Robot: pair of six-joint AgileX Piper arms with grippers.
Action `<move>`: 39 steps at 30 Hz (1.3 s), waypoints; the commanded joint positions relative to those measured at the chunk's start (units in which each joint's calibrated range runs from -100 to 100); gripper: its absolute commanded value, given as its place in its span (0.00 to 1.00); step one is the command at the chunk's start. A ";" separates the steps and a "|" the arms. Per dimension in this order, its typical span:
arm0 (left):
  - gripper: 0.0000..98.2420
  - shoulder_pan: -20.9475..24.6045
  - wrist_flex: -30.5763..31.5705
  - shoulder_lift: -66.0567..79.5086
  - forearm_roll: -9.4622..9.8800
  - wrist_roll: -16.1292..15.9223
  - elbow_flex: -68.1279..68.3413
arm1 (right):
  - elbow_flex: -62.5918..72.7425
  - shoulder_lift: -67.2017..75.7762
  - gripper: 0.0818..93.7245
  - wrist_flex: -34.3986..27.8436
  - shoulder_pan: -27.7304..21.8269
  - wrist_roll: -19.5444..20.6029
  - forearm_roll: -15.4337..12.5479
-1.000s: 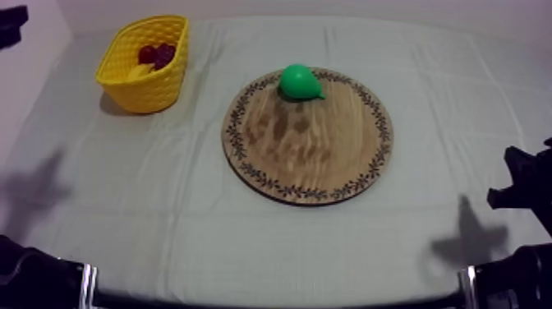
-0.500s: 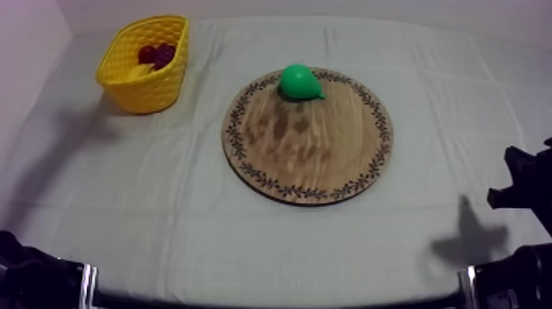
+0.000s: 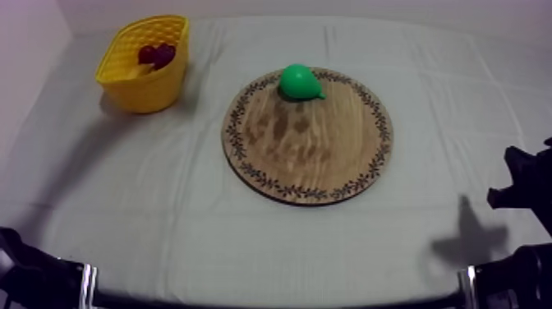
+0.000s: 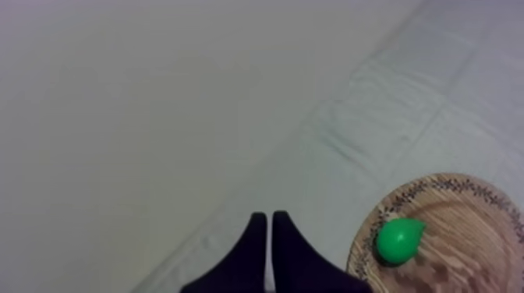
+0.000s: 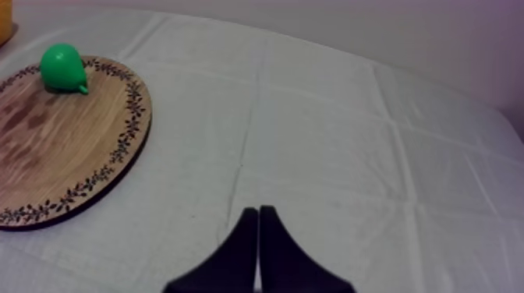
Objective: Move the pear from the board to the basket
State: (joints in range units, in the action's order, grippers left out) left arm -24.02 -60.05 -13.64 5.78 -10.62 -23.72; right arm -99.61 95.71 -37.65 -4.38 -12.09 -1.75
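The green pear [image 3: 299, 82] lies at the far rim of the round wooden board [image 3: 312, 152] in the middle of the table. At the far left stands the yellow basket [image 3: 152, 92]. My left gripper [image 4: 269, 217] is shut on nothing, its fingers pressed into a narrow wedge; it hangs high over the cloth, with the pear [image 4: 400, 239] and the board [image 4: 460, 241] well off to one side. My right gripper [image 5: 258, 210] is also shut and empty, low over bare cloth, the pear [image 5: 62, 66] far ahead on the board [image 5: 70, 148].
Inside the basket lie a dark red fruit [image 3: 156, 54] and a yellow piece [image 3: 140, 72]. My right arm [image 3: 524, 187] sits at the table's right edge. Bare cloth surrounds the board on all sides.
The dark shape of my left arm at the top view's upper left corner has gone, and its shadow on the left cloth has shifted. Pear, board and right arm stay put.
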 commanded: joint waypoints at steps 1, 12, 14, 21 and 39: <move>0.00 -1.17 -0.95 -3.75 0.48 -0.16 -1.20 | -0.05 0.05 0.00 -0.01 0.01 0.00 0.02; 0.00 -4.43 -2.35 -13.09 1.98 0.31 -2.67 | -0.05 0.05 0.00 -0.01 0.01 0.00 0.02; 0.00 -4.73 -2.69 -14.29 2.04 0.06 -3.03 | -0.05 0.05 0.00 -0.01 0.01 0.00 0.02; 0.00 -5.04 -4.34 -16.96 1.68 -3.80 -4.41 | -0.05 0.05 0.00 -0.01 0.01 0.00 0.02; 0.56 -3.05 -8.50 -19.90 -1.04 -1.99 -8.89 | -0.05 0.05 0.00 -0.01 0.01 0.00 0.02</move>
State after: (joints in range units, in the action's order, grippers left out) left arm -27.08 -67.11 -33.52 4.67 -12.98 -32.50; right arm -99.61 95.71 -37.68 -4.36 -12.09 -1.75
